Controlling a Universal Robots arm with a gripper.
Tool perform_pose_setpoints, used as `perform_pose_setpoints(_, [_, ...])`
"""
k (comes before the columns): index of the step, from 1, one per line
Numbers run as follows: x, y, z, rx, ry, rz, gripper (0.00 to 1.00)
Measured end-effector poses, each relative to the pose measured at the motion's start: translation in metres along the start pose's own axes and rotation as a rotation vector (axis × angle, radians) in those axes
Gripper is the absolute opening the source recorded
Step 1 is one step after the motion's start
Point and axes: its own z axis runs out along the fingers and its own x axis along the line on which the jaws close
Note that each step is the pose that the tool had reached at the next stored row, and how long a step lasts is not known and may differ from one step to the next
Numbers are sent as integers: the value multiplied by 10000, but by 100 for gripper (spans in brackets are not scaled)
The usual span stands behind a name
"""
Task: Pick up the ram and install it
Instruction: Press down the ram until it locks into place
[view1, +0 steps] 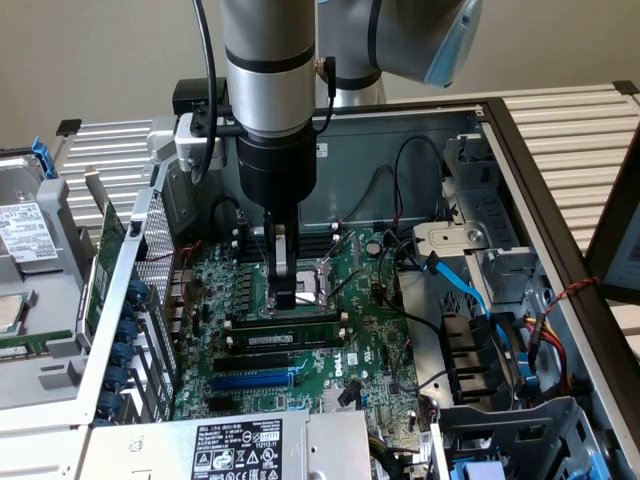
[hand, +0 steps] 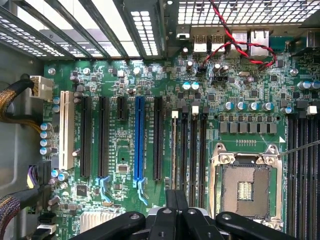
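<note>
The fingers (view1: 287, 297) are closed, their tips in the air, clear of the ram (view1: 290, 325), which stands upright in a slot on the motherboard (view1: 370, 340), at 6 o'clock from the CPU socket (view1: 318, 275). A "DELL" mark (view1: 352, 365) is printed on the board at 4 o'clock from the ram. The power supply label (view1: 237, 448) has print too small to read.

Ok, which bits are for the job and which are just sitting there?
For the job: the ram, the shut gripper, the black memory slots.
Just there: the processor socket, the blue cable, the red-and-black wires, the long blue slot.
</note>
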Motion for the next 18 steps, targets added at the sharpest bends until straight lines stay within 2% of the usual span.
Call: perform_pose_setpoints(18, [0, 0, 0, -168, -33, 2728, 11])
